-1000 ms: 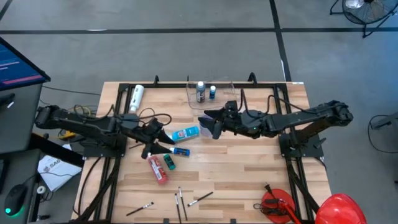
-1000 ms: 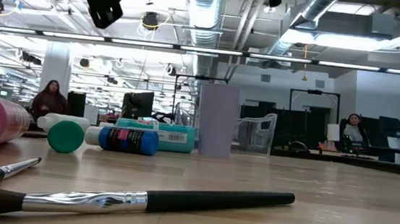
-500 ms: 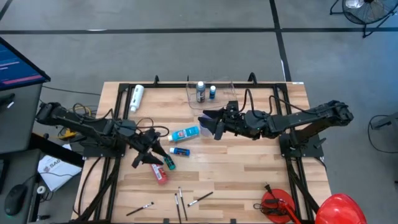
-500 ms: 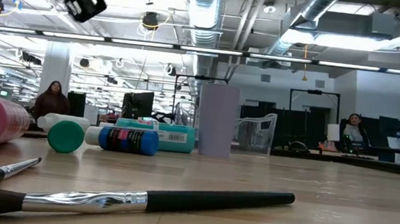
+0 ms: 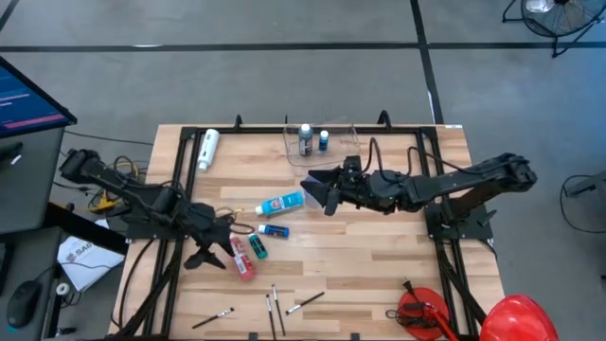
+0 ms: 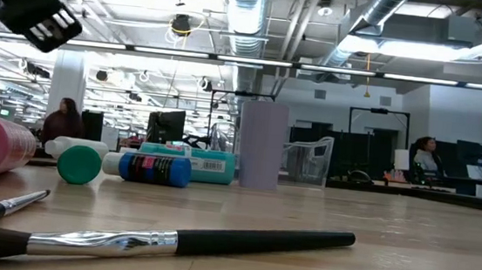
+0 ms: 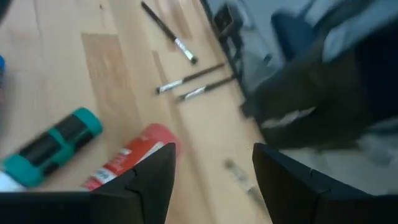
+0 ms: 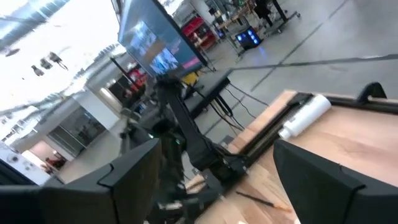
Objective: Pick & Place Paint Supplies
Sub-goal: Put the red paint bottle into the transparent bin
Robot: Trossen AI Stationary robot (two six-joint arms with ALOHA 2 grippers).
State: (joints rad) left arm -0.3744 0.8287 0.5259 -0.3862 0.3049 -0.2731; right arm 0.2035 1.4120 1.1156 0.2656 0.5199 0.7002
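Observation:
In the high view my left gripper hangs open above the table's near-left part, just left of the red tube. Its wrist view looks down on the red tube, a white-capped teal bottle and thin brushes, all lying flat. My right gripper hovers open at mid-table, right of the light blue bottle; its wrist view shows a white tube lying far off. A small blue bottle and the teal bottle lie between the arms.
A clear tub at the far edge holds two small bottles. The white tube lies at the far left. Brushes lie near the near edge. In the low view a purple cup stands upright behind the bottles. People sit in the room beyond.
My left gripper has swung from beside the light blue and blue bottles toward the table's near-left corner, turning as it went, and now hangs left of the red tube. It carries nothing. The bottles and tubes lie where they were.

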